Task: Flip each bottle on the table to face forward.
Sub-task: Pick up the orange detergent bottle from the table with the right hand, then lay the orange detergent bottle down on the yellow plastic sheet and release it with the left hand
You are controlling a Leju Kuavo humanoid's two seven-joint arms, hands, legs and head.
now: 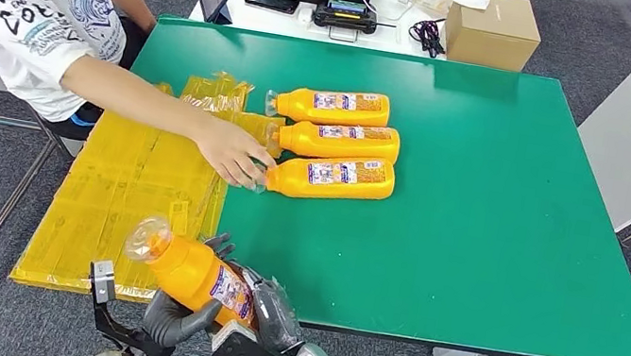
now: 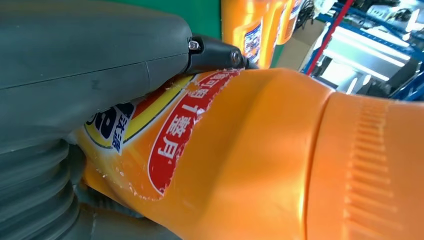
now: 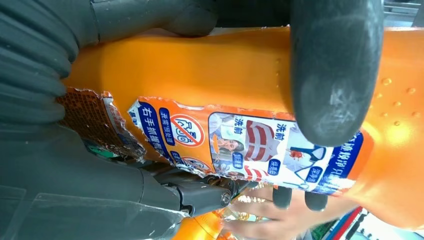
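Both the left hand (image 1: 170,316) and right hand (image 1: 272,310) grip 1 orange bottle (image 1: 196,274), lifted off the near table edge (image 1: 459,336). The smooth plastic could slip mid-turn and drop to the floor. A person's hand (image 1: 234,154) touching the 3 lying bottles (image 1: 335,148) risks being struck on set-down.

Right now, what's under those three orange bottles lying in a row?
The three bottles lie straight on the green table, beside the yellow sheet. A person's hand touches the nearest bottle's cap. Their undersides are hidden.
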